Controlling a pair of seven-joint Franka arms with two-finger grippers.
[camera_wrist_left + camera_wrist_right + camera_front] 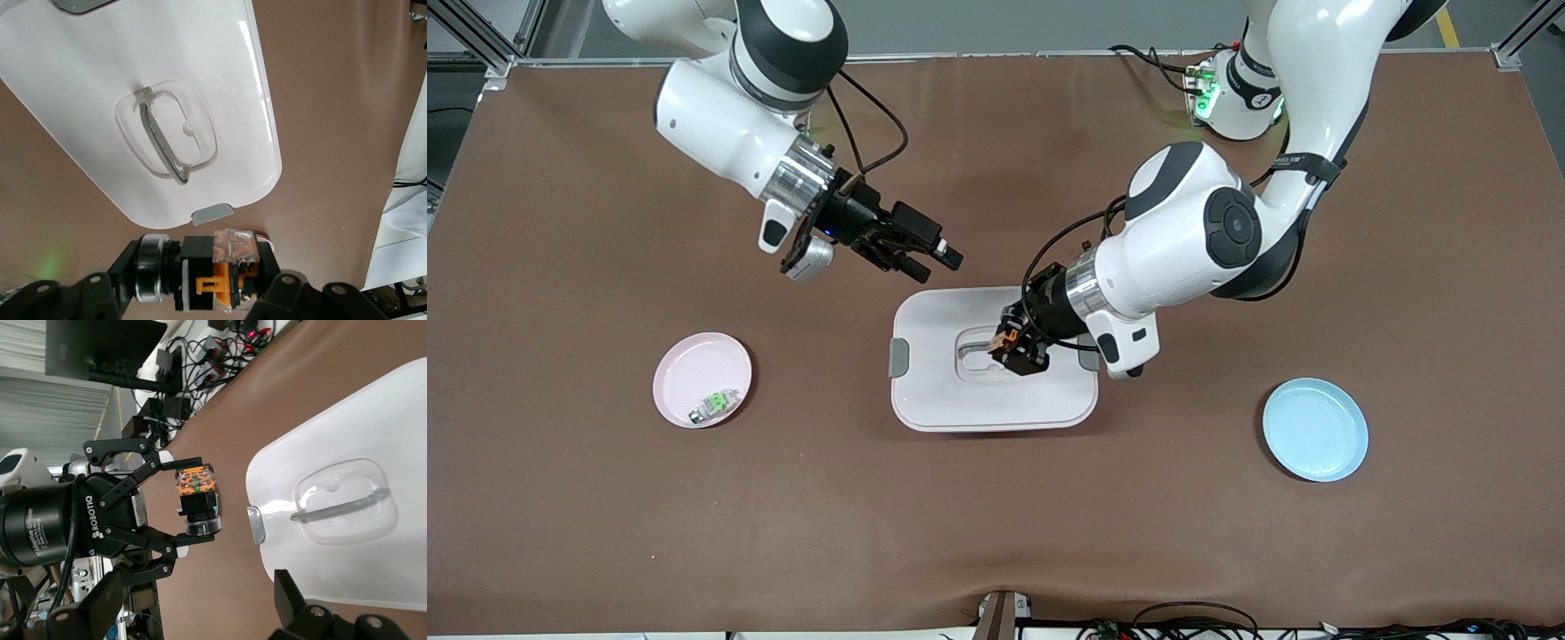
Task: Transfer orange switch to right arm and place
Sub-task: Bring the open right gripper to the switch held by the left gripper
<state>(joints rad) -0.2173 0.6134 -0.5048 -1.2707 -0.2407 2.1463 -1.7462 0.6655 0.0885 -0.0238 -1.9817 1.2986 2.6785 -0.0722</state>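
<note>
Over the smooth white lid (pixel 960 391), the left pincer (pixel 1009 348) pinches the blocky orange switch (pixel 1006 338); the right pincer (pixel 925 253) is spread.

Lid (pixel 960 391) lies mid-table between two plates (pixel 685 373) (pixel 1316 430) — small part (pixel 713 405) on one.

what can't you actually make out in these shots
- Orange switch, front view: mostly covered by the left gripper, which is shut on it over the white lid.
- Right gripper, right wrist view: finger bases cut off by the picture's edge.
- Green-and-silver part on the pink plate, front view: too small for detail.
</note>
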